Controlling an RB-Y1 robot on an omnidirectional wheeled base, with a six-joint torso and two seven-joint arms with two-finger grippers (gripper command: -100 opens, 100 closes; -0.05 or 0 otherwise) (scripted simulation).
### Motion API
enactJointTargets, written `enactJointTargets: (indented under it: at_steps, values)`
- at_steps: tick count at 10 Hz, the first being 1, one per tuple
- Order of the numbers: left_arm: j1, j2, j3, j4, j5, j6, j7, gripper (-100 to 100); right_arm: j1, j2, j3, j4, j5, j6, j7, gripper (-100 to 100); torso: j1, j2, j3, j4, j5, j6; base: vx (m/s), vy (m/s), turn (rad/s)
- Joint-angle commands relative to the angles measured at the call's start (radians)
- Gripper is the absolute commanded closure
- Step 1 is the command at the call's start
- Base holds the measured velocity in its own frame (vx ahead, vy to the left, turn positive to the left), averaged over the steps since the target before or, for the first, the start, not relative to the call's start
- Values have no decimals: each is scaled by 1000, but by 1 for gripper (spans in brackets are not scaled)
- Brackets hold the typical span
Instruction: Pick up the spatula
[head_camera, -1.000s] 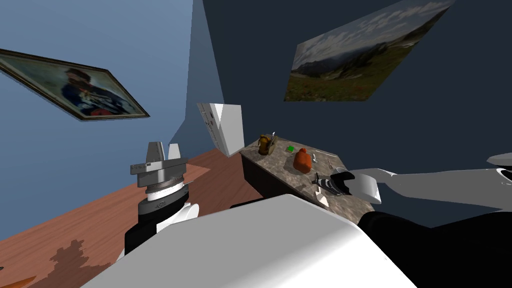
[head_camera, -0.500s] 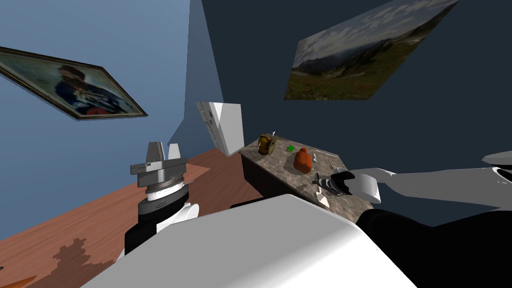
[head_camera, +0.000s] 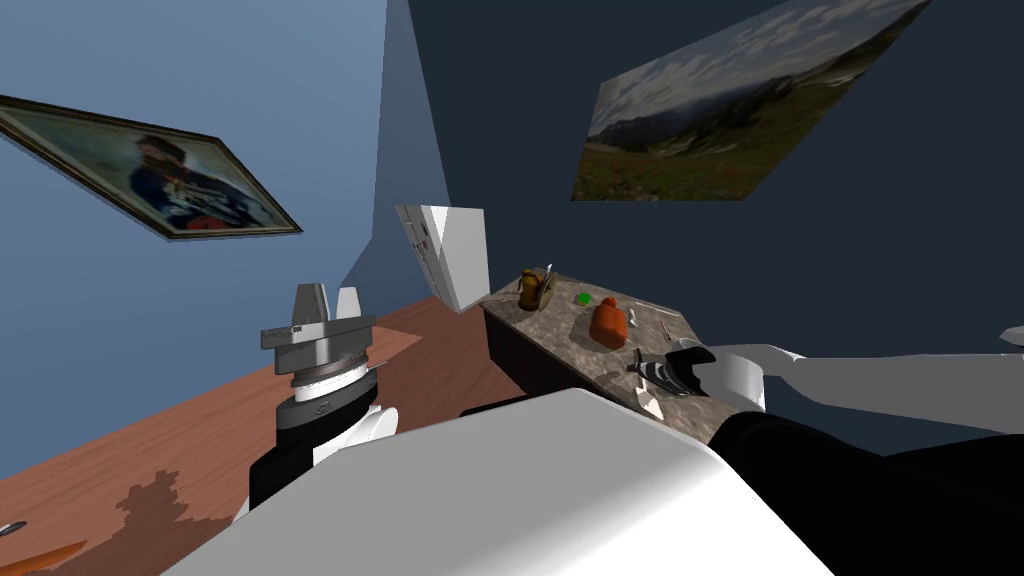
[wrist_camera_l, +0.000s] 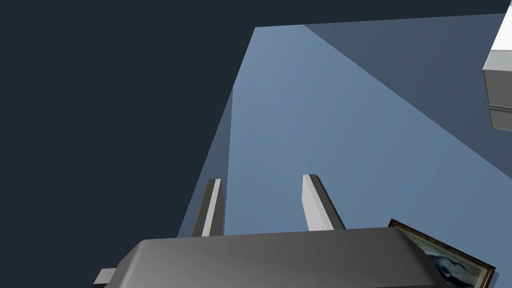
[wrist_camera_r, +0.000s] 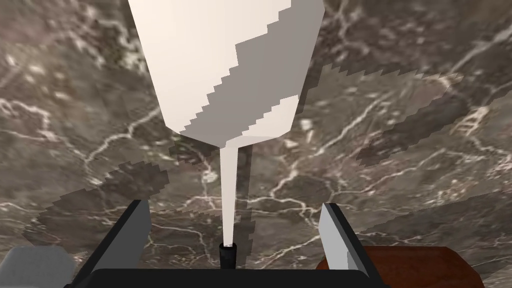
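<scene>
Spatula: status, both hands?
Right hand open, straddling white spatula handle, low over marble counter. Not gripped yet. Left hand open, raised, idle.

A brown marbled tabletop (head_camera: 560, 335) stands by a dark blue wall (head_camera: 900, 250). On it sit an orange lump (head_camera: 606, 322), a small green block (head_camera: 581, 297) and a brown jug (head_camera: 529, 290). A white box (head_camera: 450, 255) stands past its far end. A picture of hills (head_camera: 720, 110) and a picture of a man (head_camera: 150, 175) hang on the walls.
</scene>
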Motion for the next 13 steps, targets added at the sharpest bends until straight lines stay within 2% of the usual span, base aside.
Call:
enactJointTargets:
  at_steps: [1, 2, 3, 4, 7, 8, 9, 13]
  values:
    - [0, 0, 0, 0, 0, 0, 0, 0, 46, -7, -28, 1, 32, -16, -38, -100, 0, 0, 0, 0, 0, 0, 28, -2, 20]
    - [0, 0, 0, 0, 0, 0, 0, 0, 43, 25, -16, 11, 51, -19, -33, -100, 0, 0, 0, 0, 0, 0, 27, -3, 75]
    - [0, 0, 0, 0, 0, 0, 0, 0, 43, 25, -16, 11, 51, -19, -33, -100, 0, 0, 0, 0, 0, 0, 25, -5, 33]
    - [0, 0, 0, 0, 0, 0, 0, 0, 40, 57, -4, 21, 70, -22, -28, -100, 0, 0, 0, 0, 0, 0, 31, -1, 72]
    - [0, 0, 0, 0, 0, 0, 0, 0, 36, 105, 15, 36, 98, -27, -20, -100, 0, 0, 0, 0, 0, 0, 37, -2, 56]
    - [0, 0, 0, 0, 0, 0, 0, 0, 32, 95, 16, 34, 90, -26, -20, -100, 0, 0, 0, 0, 0, 0, 14, -2, 8]
    - [0, 0, 0, 0, 0, 0, 0, 0, 30, 97, 18, 35, 91, -26, -19, 100, 0, 1, 0, 0, 0, 0, 0, 0, 0]
    - [0, 0, 0, 0, 0, 0, 0, 0, 31, 97, 18, 35, 90, -26, -19, 100, 0, 2, 1, 0, 0, -1, 0, -1, -3]
